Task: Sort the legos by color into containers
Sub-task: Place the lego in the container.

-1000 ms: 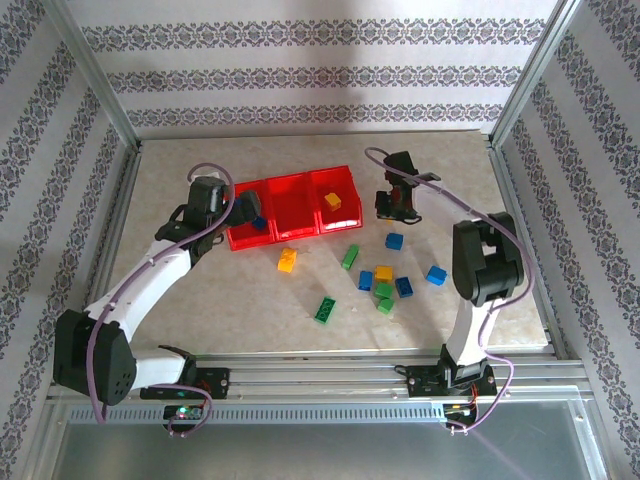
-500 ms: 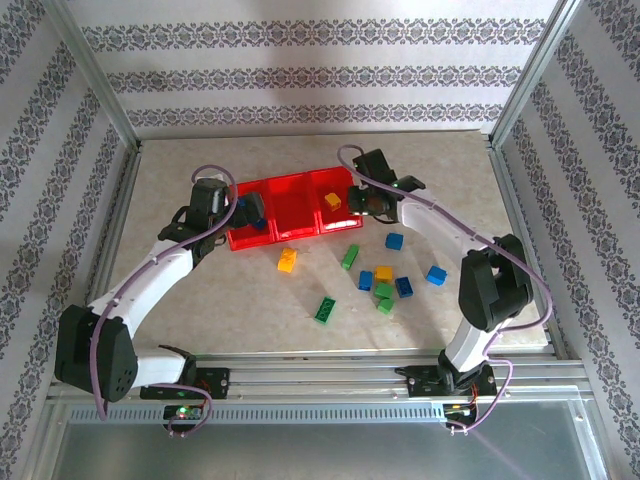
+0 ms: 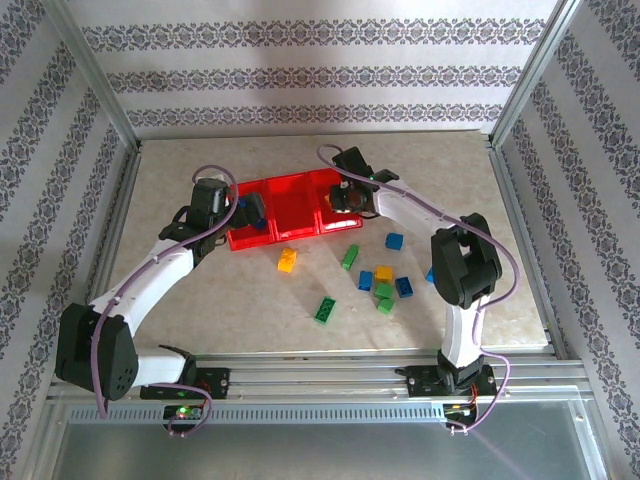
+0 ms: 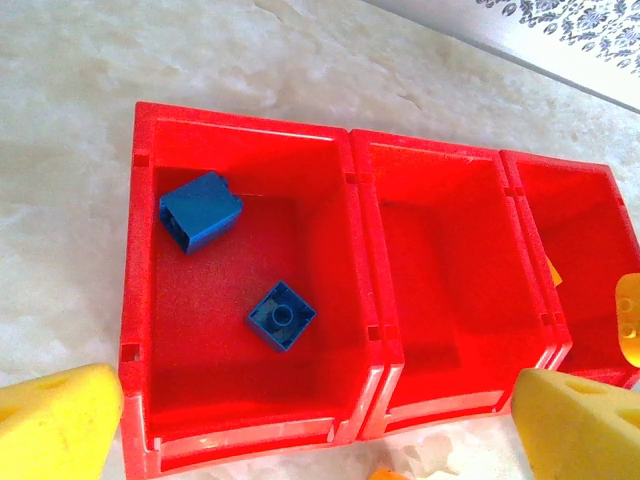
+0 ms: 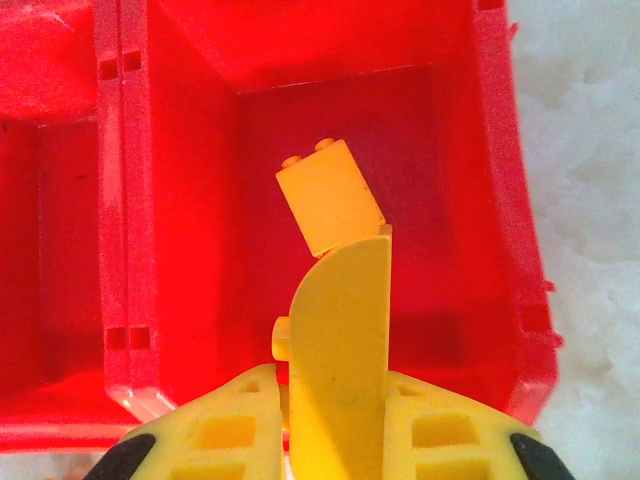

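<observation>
Top external: left gripper (image 3: 252, 210) hangs at the left bin of the tray (image 3: 292, 205). The right gripper (image 3: 345, 198) reaches over the right bin. Loose legos (image 3: 383, 285) lie on the table (image 3: 250, 290), some close in front of the tray, so sorting looks far from finished.

Left wrist: fingers (image 4: 55, 425) are spread wide with nothing between them. Two blue bricks (image 4: 200, 210) lie on the left bin's floor and the middle bin is bare. Judgement: blue belongs here, and this arm is free for a fresh pick.

Right wrist: a yellow brick (image 5: 330, 205) lies tilted in the right bin. The fingers are nearly together, with a yellow nub (image 5: 283, 340) poking out between them, probably a clamped brick. Judgement: it is held above this bin so that a release lands yellow with yellow.
</observation>
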Controlling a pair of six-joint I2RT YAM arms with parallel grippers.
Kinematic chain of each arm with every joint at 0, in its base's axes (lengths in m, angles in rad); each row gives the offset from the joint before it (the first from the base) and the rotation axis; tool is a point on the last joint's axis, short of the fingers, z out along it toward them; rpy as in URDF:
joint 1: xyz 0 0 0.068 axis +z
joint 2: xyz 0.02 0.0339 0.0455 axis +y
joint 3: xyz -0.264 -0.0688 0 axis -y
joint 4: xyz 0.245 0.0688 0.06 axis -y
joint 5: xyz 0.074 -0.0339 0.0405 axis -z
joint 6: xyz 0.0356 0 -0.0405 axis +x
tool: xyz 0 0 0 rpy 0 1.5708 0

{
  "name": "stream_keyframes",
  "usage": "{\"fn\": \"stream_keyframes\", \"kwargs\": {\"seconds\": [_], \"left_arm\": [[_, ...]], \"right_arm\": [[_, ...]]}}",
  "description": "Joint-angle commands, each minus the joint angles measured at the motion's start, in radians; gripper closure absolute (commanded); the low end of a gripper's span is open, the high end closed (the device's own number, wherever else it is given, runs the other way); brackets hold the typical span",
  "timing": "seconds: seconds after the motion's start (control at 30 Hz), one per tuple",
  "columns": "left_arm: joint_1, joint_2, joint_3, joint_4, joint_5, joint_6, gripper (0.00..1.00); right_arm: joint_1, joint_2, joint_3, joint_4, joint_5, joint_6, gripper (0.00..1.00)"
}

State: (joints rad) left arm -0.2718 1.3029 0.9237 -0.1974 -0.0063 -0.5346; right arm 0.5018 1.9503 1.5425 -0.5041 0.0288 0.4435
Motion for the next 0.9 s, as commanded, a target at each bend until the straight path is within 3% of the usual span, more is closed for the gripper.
{"fn": "stream_keyframes", "kwargs": {"seconds": [0.0,0.43,0.87], "left_arm": [[0.012,0.007,-0.01,0.01,0.006,0.007,0.0],[0.012,0.005,-0.017,-0.008,0.008,0.011,0.0],[0.012,-0.009,-0.025,-0.023,0.007,0.017,0.0]], "right_arm": [[0.012,0.04,0.049,0.002,-0.036,0.018,0.85],[0.013,0.131,0.108,0.012,-0.078,0.016,0.76],[0.013,0.066,0.075,0.012,-0.049,0.007,0.66]]}}
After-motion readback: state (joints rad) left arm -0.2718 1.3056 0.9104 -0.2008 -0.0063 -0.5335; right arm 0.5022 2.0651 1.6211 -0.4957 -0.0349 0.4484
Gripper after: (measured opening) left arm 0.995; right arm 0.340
